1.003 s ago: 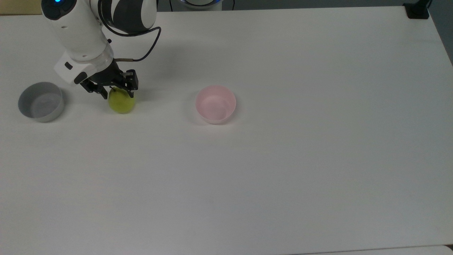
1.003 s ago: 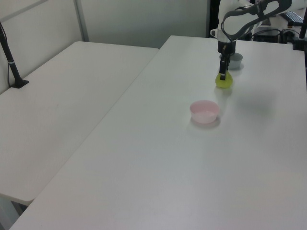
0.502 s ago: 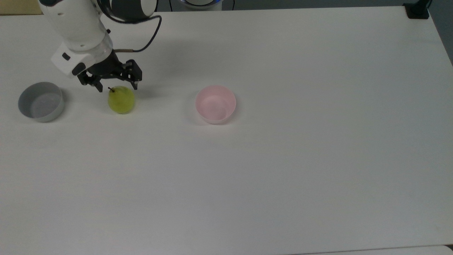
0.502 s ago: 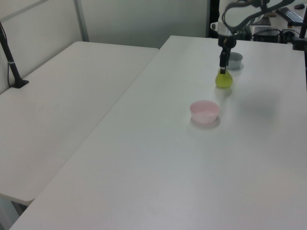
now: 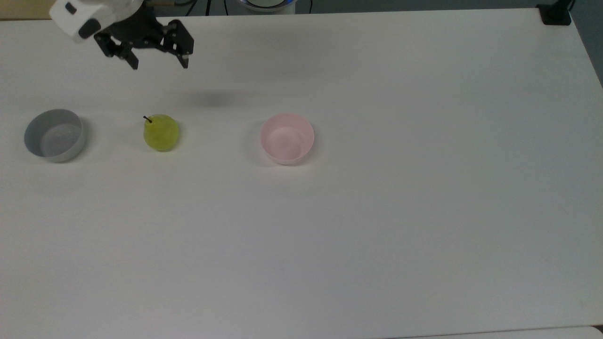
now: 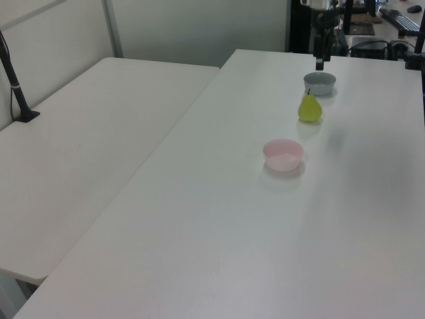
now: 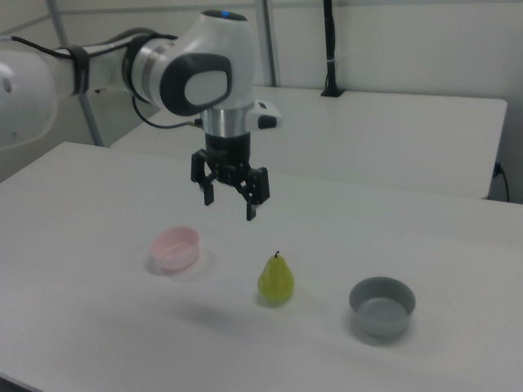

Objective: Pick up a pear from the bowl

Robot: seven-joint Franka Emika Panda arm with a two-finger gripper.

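The yellow-green pear (image 5: 161,132) stands upright on the white table, stem up, between the two bowls; it is also seen at pear (image 6: 309,108) and pear (image 7: 276,278). The pale pink bowl (image 5: 287,138) sits empty to the top view's right of it, shown too as bowl (image 6: 283,154) and bowl (image 7: 176,247). My gripper (image 5: 159,62) hangs open well above the table, clear of the pear, with nothing between its fingers; in the right view the gripper (image 7: 230,207) is above and slightly left of the pear.
A grey bowl (image 5: 55,134) sits empty at the top view's left, also grey bowl (image 7: 382,306). A second white table (image 6: 86,133) adjoins at the left view's left. A black clamp (image 5: 556,14) sits at the top view's far right corner.
The gripper let go of the pear, opened, and rose up and away from it. The pear stays standing on the table where it was.
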